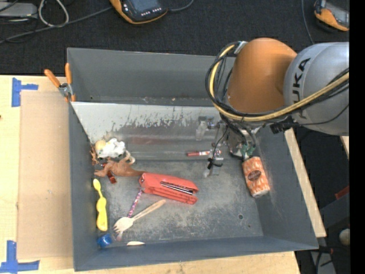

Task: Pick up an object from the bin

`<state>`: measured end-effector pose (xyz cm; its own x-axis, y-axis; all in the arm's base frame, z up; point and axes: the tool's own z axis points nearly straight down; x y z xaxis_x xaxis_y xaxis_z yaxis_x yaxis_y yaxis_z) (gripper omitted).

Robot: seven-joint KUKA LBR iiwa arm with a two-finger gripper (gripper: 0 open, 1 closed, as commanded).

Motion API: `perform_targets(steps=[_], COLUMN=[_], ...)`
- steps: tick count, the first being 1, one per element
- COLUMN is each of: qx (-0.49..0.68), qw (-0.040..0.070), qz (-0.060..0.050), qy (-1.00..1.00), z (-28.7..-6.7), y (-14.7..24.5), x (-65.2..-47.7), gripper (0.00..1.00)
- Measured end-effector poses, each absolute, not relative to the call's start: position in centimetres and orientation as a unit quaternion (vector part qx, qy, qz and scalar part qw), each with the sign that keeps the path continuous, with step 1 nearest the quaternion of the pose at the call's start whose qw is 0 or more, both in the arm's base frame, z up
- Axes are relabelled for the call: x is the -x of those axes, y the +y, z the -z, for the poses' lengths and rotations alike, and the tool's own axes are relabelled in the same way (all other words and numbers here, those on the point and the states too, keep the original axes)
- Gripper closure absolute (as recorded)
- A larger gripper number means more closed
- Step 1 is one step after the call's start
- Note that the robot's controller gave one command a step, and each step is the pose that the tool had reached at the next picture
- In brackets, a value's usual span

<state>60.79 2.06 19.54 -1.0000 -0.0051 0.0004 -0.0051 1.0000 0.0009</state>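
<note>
Gripper: I see it low near the bin's back wall.
Nearest: small red stick just beside it.
Grip: I cannot tell.

We are looking at a thin red stick, pen-like with a darker right end. It is lying flat, running left to right on the floor of the bin near the back wall, its right end just beside the tool.
</note>
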Motion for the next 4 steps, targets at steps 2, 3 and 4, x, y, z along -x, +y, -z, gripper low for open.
perform_targets(steps=[2, 3, 4], qx=[-0.011, 0.017, -0.016], qw=[-0.006, 0.001, -0.006], qz=[0.000, 0.001, 0.002], qy=[-1.000, -1.000, -1.000], z=[-9.5, -7.3, -7.3], y=[10.2, 9.9, 13.0], x=[-57.5, -54.9, -53.9], gripper=[0.00, 0.00, 0.00])
